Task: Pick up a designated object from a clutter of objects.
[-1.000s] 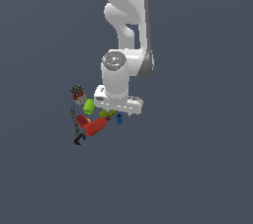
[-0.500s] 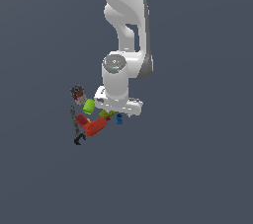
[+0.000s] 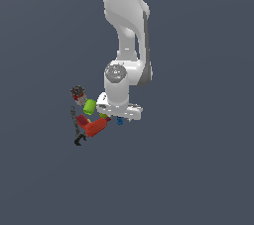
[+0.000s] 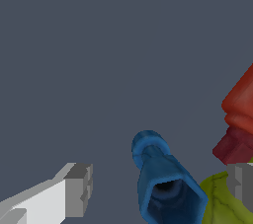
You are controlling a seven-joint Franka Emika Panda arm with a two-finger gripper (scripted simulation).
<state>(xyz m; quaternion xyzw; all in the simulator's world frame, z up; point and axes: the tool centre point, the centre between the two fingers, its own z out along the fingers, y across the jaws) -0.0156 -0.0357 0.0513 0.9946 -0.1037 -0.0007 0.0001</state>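
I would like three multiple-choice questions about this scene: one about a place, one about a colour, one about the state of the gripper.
1. Where does the blue spool lie in the wrist view?
A. between the two fingertips
B. on top of the red block
C. far outside the fingers

2. What colour is the cylinder beside the brownish-grey round piece?
A. purple
B. lime green
C. white

3. How does the gripper stand?
A. shut with fingers touching
B. open around the spool
C. out of view

Answers: 1 A, the spool sits in the gap between the fingertips. 2 B, it shows lime green in the exterior view. 3 B, a clear gap separates each finger from the spool.
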